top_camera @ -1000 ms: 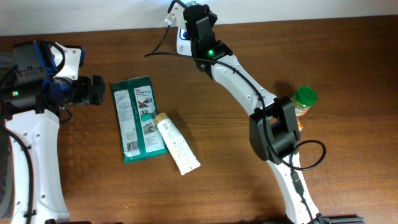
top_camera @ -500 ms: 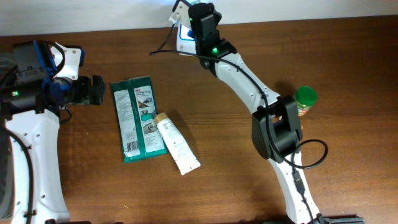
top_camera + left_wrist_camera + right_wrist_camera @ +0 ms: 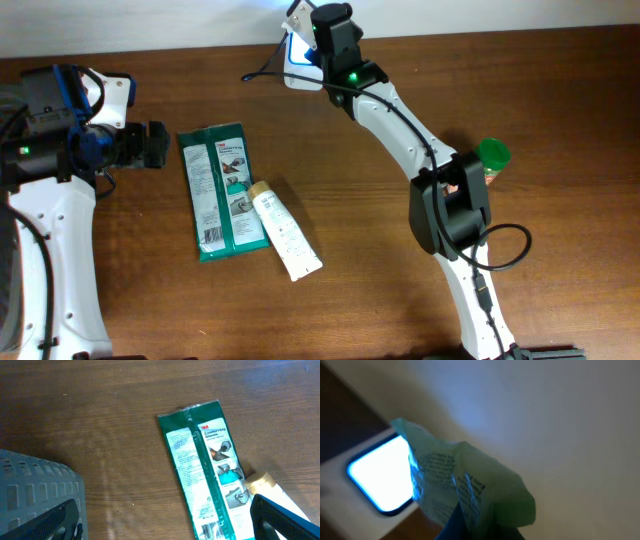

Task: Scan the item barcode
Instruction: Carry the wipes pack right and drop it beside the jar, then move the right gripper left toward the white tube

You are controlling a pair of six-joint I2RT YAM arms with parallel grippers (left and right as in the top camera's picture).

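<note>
Right gripper (image 3: pixel 305 20) clenched on packet (image 3: pixel 465 485) over glowing scanner (image 3: pixel 377 477), 12 o'clock on wood table (image 3: pixel 360 280); left gripper (image 3: pixel 158 145) wide, empty.

A dark brown wood-grain surface (image 3: pixel 560 90) fills nearly the whole overhead view, its grain running left to right, evenly lit with a soft sheen. Along its far edge stands a plain pale wall (image 3: pixel 120 25). A faint bluish glow tints that wall near the top centre, and the right wrist view shows the same.

Crumpled printed packet (image 3: pixel 470 491) — over lit scanner (image 3: pixel 376 479)
</note>
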